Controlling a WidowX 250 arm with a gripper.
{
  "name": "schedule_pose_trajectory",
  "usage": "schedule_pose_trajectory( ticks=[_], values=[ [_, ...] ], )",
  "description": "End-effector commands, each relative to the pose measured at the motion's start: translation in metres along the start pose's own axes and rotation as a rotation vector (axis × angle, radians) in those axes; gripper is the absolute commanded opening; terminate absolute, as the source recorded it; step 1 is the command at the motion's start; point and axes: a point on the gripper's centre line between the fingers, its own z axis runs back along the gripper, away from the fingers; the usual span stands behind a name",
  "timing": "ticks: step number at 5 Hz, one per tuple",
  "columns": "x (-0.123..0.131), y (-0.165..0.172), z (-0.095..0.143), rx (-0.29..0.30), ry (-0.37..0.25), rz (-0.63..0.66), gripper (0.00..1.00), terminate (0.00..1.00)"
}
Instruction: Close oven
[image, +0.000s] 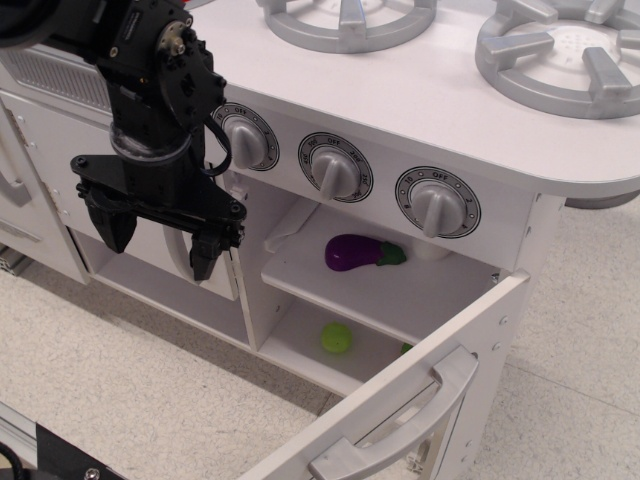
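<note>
The white toy oven (400, 290) stands open below three grey knobs. Its upper shelf holds a purple toy eggplant (355, 252); a green ball (336, 337) lies on the lower shelf. The oven door (400, 400) is swung out toward the lower right, with its curved silver-grey handle (400, 425) facing up and out. My black gripper (160, 245) hangs open and empty to the left of the oven opening, in front of the neighbouring compartment, well apart from the door.
Three control knobs (335, 165) line the front panel. Two grey burner grates (560, 55) sit on the white stove top. A plain white cabinet door (25, 180) with a grey handle is at the far left. The floor is speckled beige.
</note>
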Motion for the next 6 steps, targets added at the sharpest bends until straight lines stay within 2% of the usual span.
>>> schedule_pose_trajectory(
  ticks=[1,2,4,5,6],
  values=[
    [0.000,0.000,0.000,0.000,0.000,0.000,1.00,0.00],
    [-0.015,-0.027,0.011,-0.046,-0.032,-0.041,1.00,0.00],
    [-0.048,-0.072,0.027,-0.143,0.021,-0.262,1.00,0.00],
    [-0.070,-0.091,0.024,-0.188,0.021,-0.371,1.00,0.00],
    [-0.087,-0.105,0.015,-0.207,0.032,-0.444,1.00,0.00]
  ],
)
